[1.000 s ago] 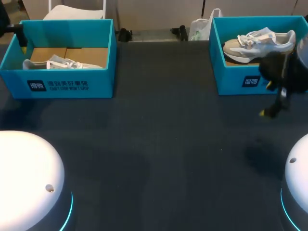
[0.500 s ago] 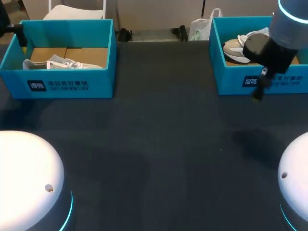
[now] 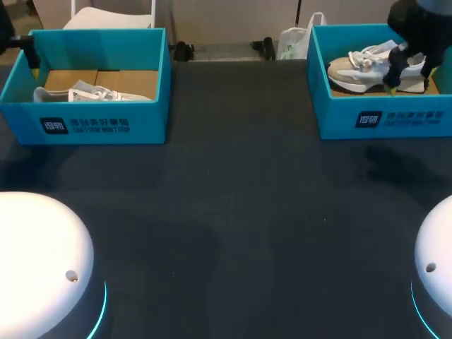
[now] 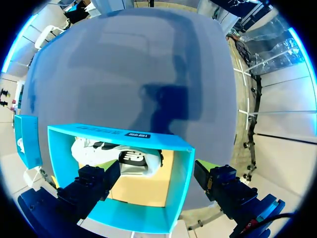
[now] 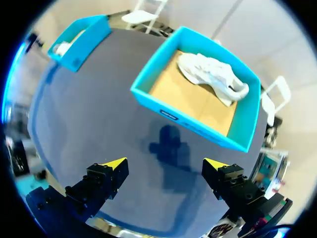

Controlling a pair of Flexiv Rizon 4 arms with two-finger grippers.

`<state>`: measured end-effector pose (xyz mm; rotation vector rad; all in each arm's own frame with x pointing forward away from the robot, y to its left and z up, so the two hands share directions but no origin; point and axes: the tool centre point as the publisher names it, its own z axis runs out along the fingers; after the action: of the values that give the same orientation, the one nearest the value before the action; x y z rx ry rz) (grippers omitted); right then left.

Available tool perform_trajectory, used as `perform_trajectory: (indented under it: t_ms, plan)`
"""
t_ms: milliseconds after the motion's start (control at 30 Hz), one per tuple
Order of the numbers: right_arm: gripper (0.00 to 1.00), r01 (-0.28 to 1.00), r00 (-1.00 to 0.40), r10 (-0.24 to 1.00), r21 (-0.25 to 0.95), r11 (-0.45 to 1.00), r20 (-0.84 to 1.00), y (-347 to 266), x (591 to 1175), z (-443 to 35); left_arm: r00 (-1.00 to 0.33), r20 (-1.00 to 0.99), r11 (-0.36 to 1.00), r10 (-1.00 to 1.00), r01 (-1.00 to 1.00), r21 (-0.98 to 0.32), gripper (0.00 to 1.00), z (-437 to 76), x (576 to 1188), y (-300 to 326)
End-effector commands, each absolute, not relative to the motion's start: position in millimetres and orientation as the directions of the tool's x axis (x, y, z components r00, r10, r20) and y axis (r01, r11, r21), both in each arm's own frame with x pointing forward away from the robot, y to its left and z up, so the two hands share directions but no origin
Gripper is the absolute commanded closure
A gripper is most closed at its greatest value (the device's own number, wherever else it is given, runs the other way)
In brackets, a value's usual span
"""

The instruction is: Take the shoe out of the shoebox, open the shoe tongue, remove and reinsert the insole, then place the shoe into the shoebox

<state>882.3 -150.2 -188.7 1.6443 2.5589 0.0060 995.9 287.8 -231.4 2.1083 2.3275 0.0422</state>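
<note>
My right gripper (image 5: 164,166) is spread wide with nothing between its yellow tips. It hangs above bare table (image 3: 233,198), and the right box (image 3: 381,116) lies just ahead of it. In the head view that arm comes in from the upper right corner, and its fingers hang in front of the right shoe (image 3: 360,67). The shoe lies on its side inside the box, in the upper right of the frame.

My left gripper (image 4: 156,177) is also wide apart and holds nothing. The left box (image 3: 99,123) lies under and ahead of its fingers. They do not touch the walls. The left shoe (image 3: 92,93) lies in that box, in the upper left of the frame.
</note>
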Motion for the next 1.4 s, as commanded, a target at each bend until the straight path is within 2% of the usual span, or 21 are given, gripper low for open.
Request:
perform_trajectory:
  t_ms: [33,267,533,667,767,1200,1400]
  plan:
    - [0.00,0.937,-0.334,0.939,-0.141,0.320,-0.085,-148,893,-189,-0.099,0.020,0.098,0.995,0.995,0.024,0.00,-231,994,288]
    - [0.00,0.941,-0.322,0.944,-0.140,0.310,-0.076,-148,897,-192,-0.099,0.020,0.098,0.995,0.995,0.024,0.00,-231,994,288]
    - [0.00,0.967,-0.221,0.966,-0.159,0.199,-0.136,-173,961,-198,-0.099,0.020,0.098,0.995,0.995,0.024,0.00,-231,994,288]
    - [0.00,0.974,-0.199,0.972,-0.135,0.181,-0.128,-190,992,-196,-0.099,0.020,0.098,0.995,0.995,0.024,0.00,-231,994,288]
    - [0.00,0.987,-0.133,0.983,-0.110,0.119,-0.126,-210,1015,-196,-0.099,0.020,0.098,0.995,0.995,0.024,0.00,-231,994,288]
    - [0.00,0.987,-0.133,0.983,-0.110,0.119,-0.126,-210,1015,-196,-0.099,0.020,0.098,0.995,0.995,0.024,0.00,-231,994,288]
    - [0.00,0.996,-0.089,0.985,0.006,0.091,-0.148,-234,1046,-202,-0.099,0.020,0.098,0.995,0.995,0.024,0.00,-231,994,288]
